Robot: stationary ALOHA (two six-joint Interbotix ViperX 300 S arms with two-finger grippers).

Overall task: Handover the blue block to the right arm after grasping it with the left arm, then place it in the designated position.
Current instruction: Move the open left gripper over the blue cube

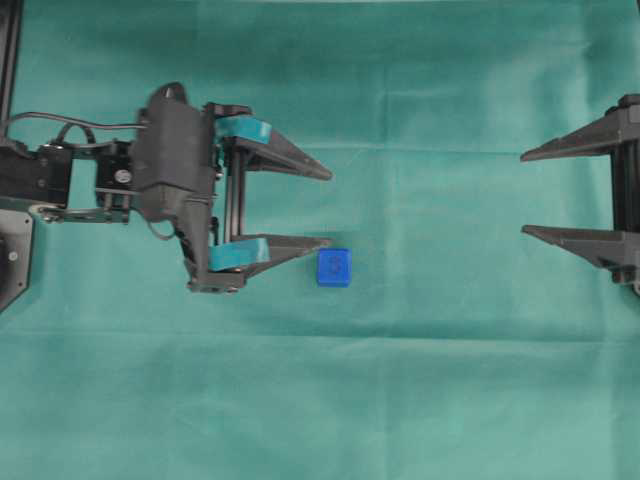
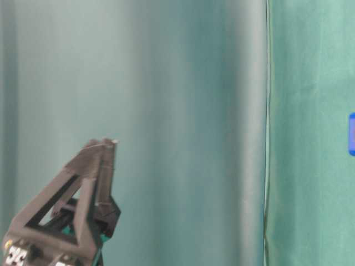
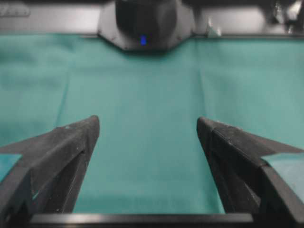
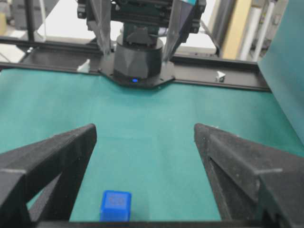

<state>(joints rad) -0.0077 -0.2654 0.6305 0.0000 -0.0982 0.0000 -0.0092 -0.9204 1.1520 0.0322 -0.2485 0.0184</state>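
Overhead view, left to right. The left arm [image 1: 160,170], a black jointed robot arm, reaches in from the left edge over the green cloth [image 1: 400,400]. Its gripper [image 1: 326,208], with 2 pointed fingers banded in teal tape, stands wide open and holds nothing; in its own wrist view only bare cloth lies between the fingers.

The blue block [image 1: 334,267], a small bright blue cube with rounded edges, rests on the cloth just right of the near fingertip and outside the gap between the fingers, possibly just clear of the tip, though the angle leaves contact uncertain.

At the right edge, the right arm's gripper [image 1: 524,195], with 2 plain black pointed fingers, is likewise fully open and empty, well apart from the block; its wrist view shows the block [image 4: 115,205] low between its fingers.

Progress: none of the 3 steps is complete. Grasp, handover and placement all remain. The designated position cannot be made out in any view.
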